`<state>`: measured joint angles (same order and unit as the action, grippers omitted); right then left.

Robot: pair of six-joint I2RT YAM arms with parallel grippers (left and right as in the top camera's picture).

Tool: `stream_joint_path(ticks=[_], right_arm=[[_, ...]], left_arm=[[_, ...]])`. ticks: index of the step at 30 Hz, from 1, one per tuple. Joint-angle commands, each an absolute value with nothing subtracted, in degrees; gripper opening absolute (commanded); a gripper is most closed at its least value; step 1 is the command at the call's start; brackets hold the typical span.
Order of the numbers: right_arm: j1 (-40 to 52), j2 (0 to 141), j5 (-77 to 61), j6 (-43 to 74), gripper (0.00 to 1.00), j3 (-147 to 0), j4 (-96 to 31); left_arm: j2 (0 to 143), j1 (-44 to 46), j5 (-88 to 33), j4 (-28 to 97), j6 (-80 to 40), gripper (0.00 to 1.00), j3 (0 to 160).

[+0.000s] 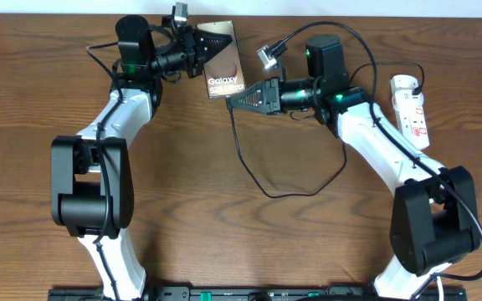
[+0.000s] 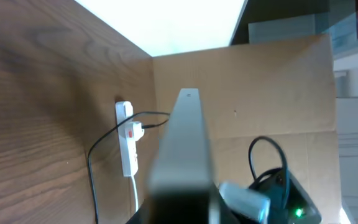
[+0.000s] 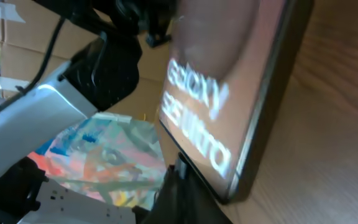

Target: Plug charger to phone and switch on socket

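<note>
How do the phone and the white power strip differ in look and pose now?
The phone is brown-bronze with white Galaxy lettering; the power strip is white with red marks. The phone is held roughly flat in the shut left gripper; the power strip lies flat on the table, touched by no gripper. Both are elongated rectangles.

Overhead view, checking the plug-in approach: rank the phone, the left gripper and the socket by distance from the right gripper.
1. The phone, just ahead of the right gripper tips.
2. The left gripper, at the phone's left edge.
3. The socket, far off to the right.
</note>
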<state>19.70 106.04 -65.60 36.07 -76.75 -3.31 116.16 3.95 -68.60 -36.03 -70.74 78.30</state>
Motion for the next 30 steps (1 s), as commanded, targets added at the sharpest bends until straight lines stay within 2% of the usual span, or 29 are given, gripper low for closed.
stream_joint_path(ticks=[1,13,16,20,22,25,30], right_arm=[[19.1,106.0,-64.5,37.3,0.01,-77.3,-2.4],[18.3,106.0,-66.3,37.3,0.01,-77.3,-0.1],[16.8,106.0,-68.9,37.3,0.12,-77.4,2.3],[13.8,105.9,-69.1,36.3,0.37,-77.4,2.3],[12.0,105.9,-68.9,34.8,0.53,-77.4,1.9],[9.5,105.9,-68.7,33.5,0.58,-77.4,1.5],[7.5,105.6,-67.5,30.2,0.6,-77.5,-1.2]], left_arm=[[115.2,4.9,-72.0,-36.5,-69.2,0.07,79.0],[115.2,5.3,-72.0,-36.5,-68.6,0.07,79.0],[115.2,5.3,-72.3,-36.5,-67.5,0.07,79.0],[115.2,5.3,-74.8,-36.2,-64.9,0.07,79.0],[115.3,5.3,-76.8,-36.0,-62.4,0.07,79.0],[115.3,5.6,-78.7,-34.2,-59.7,0.07,79.0],[115.3,5.9,-79.5,-26.4,-51.4,0.07,79.0]])
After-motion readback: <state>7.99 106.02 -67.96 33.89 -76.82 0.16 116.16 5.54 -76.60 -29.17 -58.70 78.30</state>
